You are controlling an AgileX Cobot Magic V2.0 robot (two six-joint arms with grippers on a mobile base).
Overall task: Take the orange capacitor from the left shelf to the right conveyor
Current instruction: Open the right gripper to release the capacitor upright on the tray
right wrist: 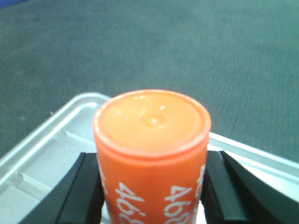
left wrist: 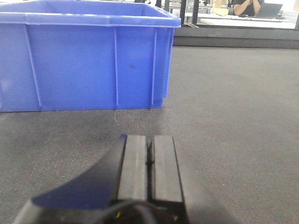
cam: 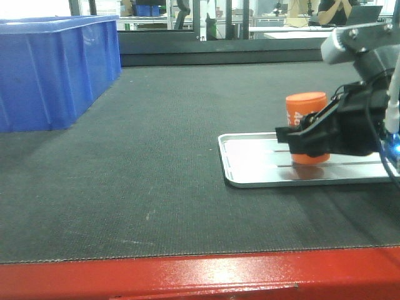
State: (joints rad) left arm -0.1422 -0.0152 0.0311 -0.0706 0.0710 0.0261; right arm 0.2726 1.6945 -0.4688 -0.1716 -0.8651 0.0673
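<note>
The orange capacitor (cam: 306, 106), marked "4680" in white, stands upright over the shallow silver tray (cam: 250, 170), which lies on the right conveyor's dark belt (cam: 156, 144). My right gripper (cam: 304, 142) is shut on it from the right. In the right wrist view both black fingers (right wrist: 84, 186) press against the sides of the capacitor (right wrist: 152, 135). Whether its base touches the tray I cannot tell. My left gripper (left wrist: 149, 144) is shut on nothing, low over the belt (left wrist: 233, 116). The left shelf is out of view.
A large blue plastic bin (cam: 50, 69) stands on the belt at the far left, right ahead of the left gripper as the bin (left wrist: 84, 60) in its wrist view. The conveyor's red frame edge (cam: 187, 275) runs along the front.
</note>
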